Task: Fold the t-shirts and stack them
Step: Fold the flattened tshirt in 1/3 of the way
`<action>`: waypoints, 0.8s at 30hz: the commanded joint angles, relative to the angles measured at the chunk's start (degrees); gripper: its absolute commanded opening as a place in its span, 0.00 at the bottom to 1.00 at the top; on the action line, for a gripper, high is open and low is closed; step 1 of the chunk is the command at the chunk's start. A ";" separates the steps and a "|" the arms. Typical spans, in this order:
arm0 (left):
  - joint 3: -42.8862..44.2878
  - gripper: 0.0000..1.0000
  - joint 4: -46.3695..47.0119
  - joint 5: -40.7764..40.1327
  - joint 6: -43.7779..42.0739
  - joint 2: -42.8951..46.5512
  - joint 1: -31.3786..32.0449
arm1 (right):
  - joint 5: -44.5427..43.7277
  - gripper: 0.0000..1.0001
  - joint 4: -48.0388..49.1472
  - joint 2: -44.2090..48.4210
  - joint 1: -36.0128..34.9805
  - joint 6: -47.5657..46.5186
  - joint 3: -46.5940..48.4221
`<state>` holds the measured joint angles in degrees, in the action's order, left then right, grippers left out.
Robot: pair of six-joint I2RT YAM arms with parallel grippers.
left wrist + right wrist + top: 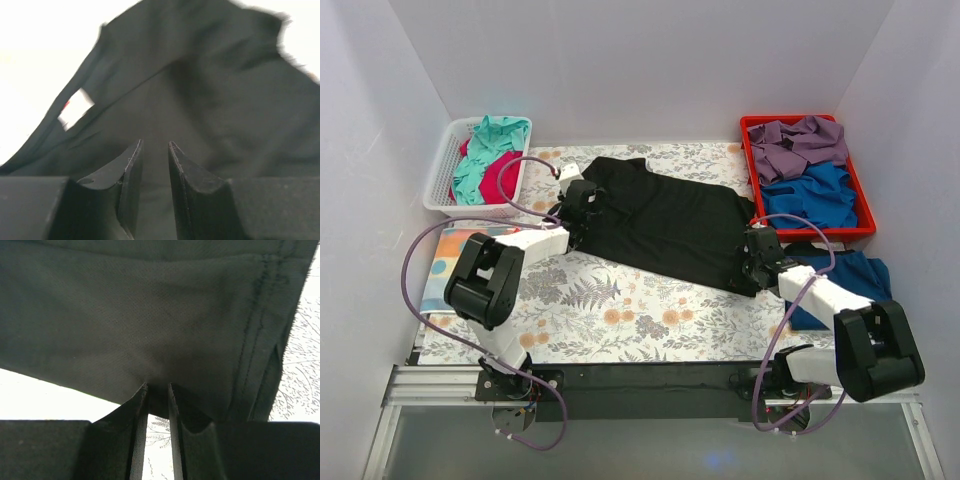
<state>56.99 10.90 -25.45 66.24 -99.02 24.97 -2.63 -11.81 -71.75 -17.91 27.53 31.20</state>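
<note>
A large black t-shirt (665, 225) lies stretched slantwise across the middle of the floral table sheet (620, 310). My left gripper (582, 205) is at its collar end, part open above the black cloth (200, 90), and the pale neck label (75, 107) shows to the left of my fingers. My right gripper (757, 262) is at the hem end, its tips part open near the hem edge (150, 315). A dark blue t-shirt (850, 275) lies on the table by my right arm. Teal (495, 135) and magenta (500, 175) t-shirts sit in the basket.
A white basket (438, 190) stands at the back left. A red bin (865, 232) at the back right holds purple (800, 140) and blue (810, 195) cloth. A pale dotted cloth (445, 255) lies at the left edge. White walls close in three sides.
</note>
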 commanded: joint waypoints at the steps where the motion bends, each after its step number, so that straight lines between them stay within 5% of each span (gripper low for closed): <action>1: -1.88 0.25 -7.91 3.03 6.00 -1.96 -4.93 | 0.61 0.28 3.46 -4.26 -1.07 -1.60 4.04; 6: -0.92 0.25 -11.76 4.10 7.68 -4.42 -7.57 | -0.44 0.29 4.34 -8.23 -1.95 -1.78 5.27; 11: 1.02 0.25 -27.22 0.50 16.78 -8.03 -8.79 | -1.85 0.29 3.91 -9.73 -2.04 -1.51 3.18; 24: -21.65 0.24 -32.16 6.82 38.42 9.01 -10.29 | -5.19 0.29 -4.96 -1.48 -2.04 4.98 -4.91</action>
<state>43.70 -6.61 -21.98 96.99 -92.20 15.07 -5.37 -6.26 -74.61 -19.64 29.58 30.94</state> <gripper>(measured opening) 0.235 0.283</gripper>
